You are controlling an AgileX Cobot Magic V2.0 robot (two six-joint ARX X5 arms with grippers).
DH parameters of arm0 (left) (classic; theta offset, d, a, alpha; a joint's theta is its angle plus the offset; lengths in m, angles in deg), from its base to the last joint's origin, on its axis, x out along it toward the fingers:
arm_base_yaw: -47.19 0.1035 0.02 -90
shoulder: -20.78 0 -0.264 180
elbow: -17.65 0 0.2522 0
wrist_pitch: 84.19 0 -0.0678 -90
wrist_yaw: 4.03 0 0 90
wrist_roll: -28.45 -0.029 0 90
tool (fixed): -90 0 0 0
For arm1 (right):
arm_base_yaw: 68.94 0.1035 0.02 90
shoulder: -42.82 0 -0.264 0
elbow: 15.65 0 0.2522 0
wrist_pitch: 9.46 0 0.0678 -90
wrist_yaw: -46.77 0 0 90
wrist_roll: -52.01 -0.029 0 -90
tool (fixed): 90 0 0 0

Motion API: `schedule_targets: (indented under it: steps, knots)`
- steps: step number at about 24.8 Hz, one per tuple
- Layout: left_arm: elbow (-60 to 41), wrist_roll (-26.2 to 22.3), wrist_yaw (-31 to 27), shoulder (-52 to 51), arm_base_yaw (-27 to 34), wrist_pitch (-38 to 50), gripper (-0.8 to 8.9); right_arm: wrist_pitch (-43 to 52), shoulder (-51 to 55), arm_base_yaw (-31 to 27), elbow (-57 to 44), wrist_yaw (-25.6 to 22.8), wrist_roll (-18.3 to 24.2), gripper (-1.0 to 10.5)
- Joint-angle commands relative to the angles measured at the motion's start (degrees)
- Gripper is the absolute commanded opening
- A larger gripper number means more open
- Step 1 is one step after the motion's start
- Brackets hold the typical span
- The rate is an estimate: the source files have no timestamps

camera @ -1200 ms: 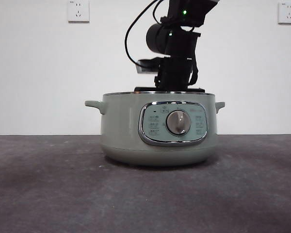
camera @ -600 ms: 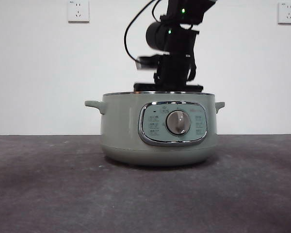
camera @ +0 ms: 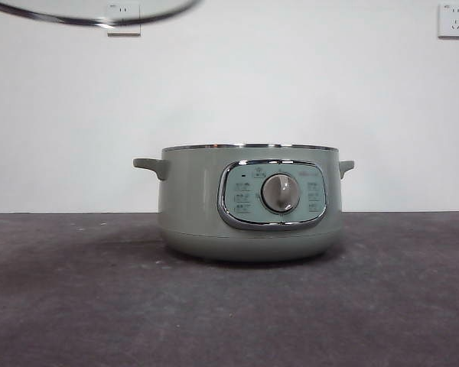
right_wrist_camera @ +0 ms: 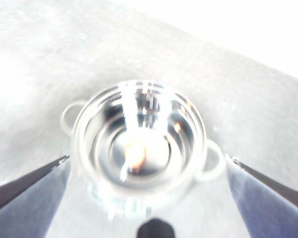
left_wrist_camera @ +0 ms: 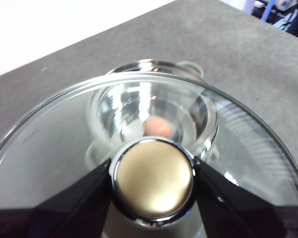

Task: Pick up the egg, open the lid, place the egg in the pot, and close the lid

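Note:
The sage-green pot (camera: pixel 249 202) stands uncovered in the middle of the table. The egg (right_wrist_camera: pixel 135 153) lies on the pot's shiny inner floor; through the glass it also shows in the left wrist view (left_wrist_camera: pixel 156 126). My left gripper (left_wrist_camera: pixel 154 181) is shut on the knob (left_wrist_camera: pixel 154 168) of the glass lid (left_wrist_camera: pixel 49 148) and holds it high above and to the left of the pot; only the lid's rim (camera: pixel 92 14) shows at the front view's top left. My right gripper (right_wrist_camera: pixel 146 198) is open and empty, high above the pot (right_wrist_camera: pixel 79 144).
The grey table (camera: pixel 76 306) spreads around the pot. The pot's control panel with its grey dial (camera: pixel 281 193) faces the front camera. Two wall sockets (camera: pixel 453 19) sit on the white wall behind.
The dark arm that hung just over the pot has risen out of the front view. The lid's rim has come into the top left corner.

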Motion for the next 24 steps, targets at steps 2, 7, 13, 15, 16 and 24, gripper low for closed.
schedule_targets:
  steps: [2,7,13,15,16,24]
  knots:
    - [0.44,-0.92,0.81,8.04,-2.49,10.86,-0.06,-4.72,5.01,0.0,-0.07,0.5,1.07,5.3]
    - [1.88,-0.92,0.79,16.83,-4.85,19.54,-0.07,-7.67,10.64,0.0,-0.22,3.17,0.5,5.3]
    - [9.46,-1.07,0.79,25.53,-6.16,19.93,-0.07,-7.72,15.13,0.0,-0.24,3.19,-0.09,5.3]
    - [12.31,-1.07,0.79,28.22,-6.16,19.85,-0.07,-7.76,16.22,0.0,-0.33,3.17,-0.26,5.3]
    - [13.4,-1.05,0.79,29.27,-6.16,19.85,-0.07,-7.74,16.74,0.0,-0.48,3.17,-0.48,5.3]
    - [18.97,-1.09,0.79,36.35,-6.16,19.91,-0.07,-7.76,22.62,0.0,-6.56,3.15,-1.64,5.3]
